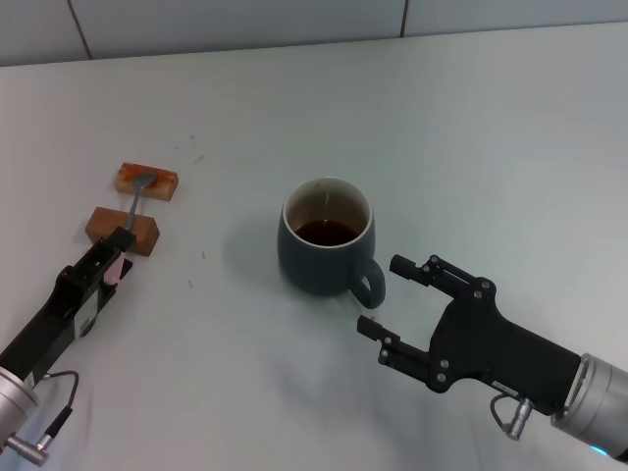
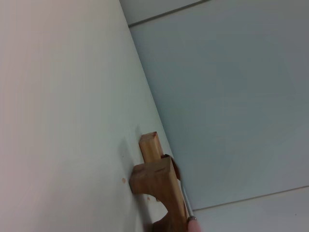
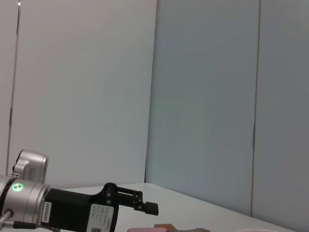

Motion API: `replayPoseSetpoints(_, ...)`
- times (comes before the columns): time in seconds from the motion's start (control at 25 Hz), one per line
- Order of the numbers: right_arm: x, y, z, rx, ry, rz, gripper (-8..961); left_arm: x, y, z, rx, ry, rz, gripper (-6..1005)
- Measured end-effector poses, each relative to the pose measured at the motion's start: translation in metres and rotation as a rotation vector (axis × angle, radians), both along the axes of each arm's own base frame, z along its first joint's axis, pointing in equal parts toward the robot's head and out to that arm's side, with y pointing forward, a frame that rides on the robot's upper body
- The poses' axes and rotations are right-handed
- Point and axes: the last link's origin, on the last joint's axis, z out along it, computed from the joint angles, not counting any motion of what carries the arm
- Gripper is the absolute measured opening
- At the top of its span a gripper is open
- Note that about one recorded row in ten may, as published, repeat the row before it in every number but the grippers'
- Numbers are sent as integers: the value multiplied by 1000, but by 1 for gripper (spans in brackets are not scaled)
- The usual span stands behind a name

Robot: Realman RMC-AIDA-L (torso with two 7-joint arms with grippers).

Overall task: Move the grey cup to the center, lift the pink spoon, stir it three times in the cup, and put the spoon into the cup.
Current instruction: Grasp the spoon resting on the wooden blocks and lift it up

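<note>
Grey cup stands upright near the middle of the white desk, dark brown liquid in its pale inside, its loop handle turned toward the robot's right and front. Just beside that handle sits the right claw, its two black fingers spread apart, one tip level with the handle and the other nearer the robot, neither touching the cup. Well to the left, the pink spoon lies across two brown blocks: its silvery bowl rests on the far block, its thin neck runs back over the near block, and its pale pink handle end reaches into the left claw. That claw is low on the desk right at the near block, fingers partly open around the pink handle. From the left wrist, the near block and far block show close up against the desk. From the right wrist, the left claw shows side-on before the pale wall, with a sliver of the pink handle at the picture's edge.
</note>
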Motion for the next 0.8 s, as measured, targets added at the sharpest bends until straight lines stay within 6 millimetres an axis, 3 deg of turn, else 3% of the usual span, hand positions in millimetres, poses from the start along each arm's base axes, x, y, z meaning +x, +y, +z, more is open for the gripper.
replayPoseSetpoints(0.36,1,-3,0,-3,3,-1,714,0,-1,-2,-8,-4,6,587)
replayPoseSetpoints(0.4,1,-3,0,-3,3,-1,714,0,-1,-2,-8,-4,6,527)
replayPoseSetpoints(0.6,1,-4,0,-5,3,-3,714,-1,-3,-2,-9,-5,12,464)
replayPoseSetpoints(0.8,2,-5,0,-5,4,-3,715,-1,-3,-2,-10,-9,15,458)
